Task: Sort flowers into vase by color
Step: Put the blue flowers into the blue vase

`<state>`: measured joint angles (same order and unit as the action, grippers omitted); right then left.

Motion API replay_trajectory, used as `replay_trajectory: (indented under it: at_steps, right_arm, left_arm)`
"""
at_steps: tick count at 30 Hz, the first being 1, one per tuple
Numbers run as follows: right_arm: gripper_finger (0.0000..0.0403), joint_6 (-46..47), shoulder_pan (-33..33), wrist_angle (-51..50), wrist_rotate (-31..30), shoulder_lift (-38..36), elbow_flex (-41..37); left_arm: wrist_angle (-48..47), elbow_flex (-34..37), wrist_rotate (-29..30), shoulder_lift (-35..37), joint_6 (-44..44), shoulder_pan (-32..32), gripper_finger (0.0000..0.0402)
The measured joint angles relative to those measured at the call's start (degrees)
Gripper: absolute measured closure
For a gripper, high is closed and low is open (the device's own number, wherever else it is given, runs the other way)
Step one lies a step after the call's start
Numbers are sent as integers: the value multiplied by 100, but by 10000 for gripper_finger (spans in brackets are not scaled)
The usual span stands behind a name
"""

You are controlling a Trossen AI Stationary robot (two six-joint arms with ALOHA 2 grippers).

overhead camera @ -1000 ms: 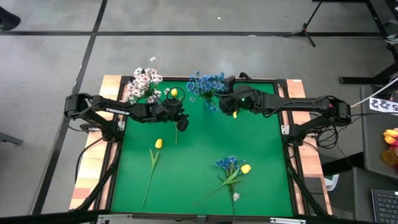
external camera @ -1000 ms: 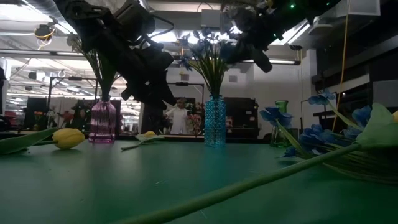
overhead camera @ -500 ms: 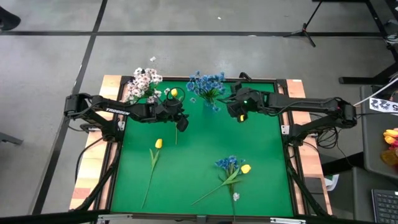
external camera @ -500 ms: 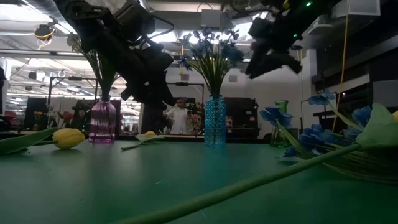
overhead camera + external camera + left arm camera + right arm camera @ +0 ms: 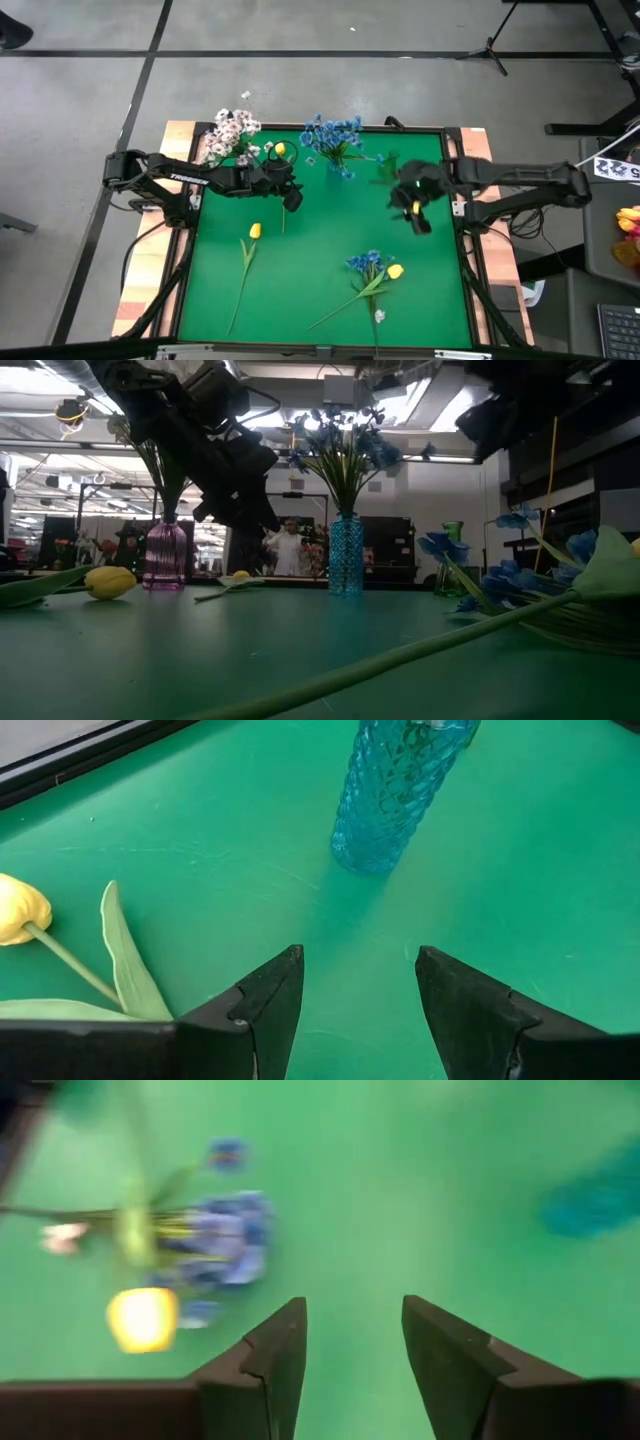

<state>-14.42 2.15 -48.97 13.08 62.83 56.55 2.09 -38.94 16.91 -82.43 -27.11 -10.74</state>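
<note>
A blue vase (image 5: 335,150) at the far edge holds blue blooms. A pink vase (image 5: 165,555) to its left holds white sprays (image 5: 232,132). One yellow tulip (image 5: 279,148) lies by my left gripper (image 5: 292,198), and another (image 5: 254,231) lies left of centre, stalk toward the near edge. A bunch of blue blooms (image 5: 367,263) with a yellow bud (image 5: 395,271) lies near the front. My left gripper (image 5: 355,1010) is open, low over the mat, facing the blue vase (image 5: 400,790). My right gripper (image 5: 418,215) is open above the mat, right of centre, with the bunch (image 5: 225,1240) ahead.
A green vase (image 5: 452,545) stands at the far right of the mat. A small white sprig (image 5: 379,315) lies near the front edge. The mat's raised frame (image 5: 460,210) runs along the right side. A person shows in the room behind the table.
My right gripper has drawn away from the blue vase's blooms toward the table's right and near edges, turning as it went and tipping more downward. The blue blooms stay standing in the vase.
</note>
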Motion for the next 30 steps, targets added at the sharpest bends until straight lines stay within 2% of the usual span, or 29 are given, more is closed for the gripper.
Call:
replay_trajectory:
  at_steps: [3, 6, 11, 15, 17, 19, 26, 30]
  right_arm:
    - [237, 713, -917, 101, 5, 0, 0]
    - [237, 1597, -2031, 374, -327, 0, 0]
    - [237, 2191, -3747, 1327, -1751, 166, 0]
    - [237, 2161, -4561, 1997, -2760, 616, 0]
    - [237, 2005, -4747, 2209, -2942, 958, 0]
    - [237, 1781, -4764, 2400, -2871, 1321, 0]
    - [237, 825, -4384, 2830, -1977, 2322, 0]
    - [237, -90, -4142, 2804, -1477, 2747, 207]
  left_arm:
    - [-13, 0, 0, 0, -98, 0, 210]
    - [-15, 0, 0, 0, -106, 0, 210]
    - [-2, 0, 0, 0, -9, 0, 210]
    - [6, 0, -2, 0, -80, 0, 210]
    - [13, 0, -2, 0, -90, 0, 210]
    - [13, 0, -3, 0, -94, 0, 210]
    - [-23, 0, -23, 0, -91, 0, 210]
    - [-70, -2, -31, 0, -85, 0, 210]
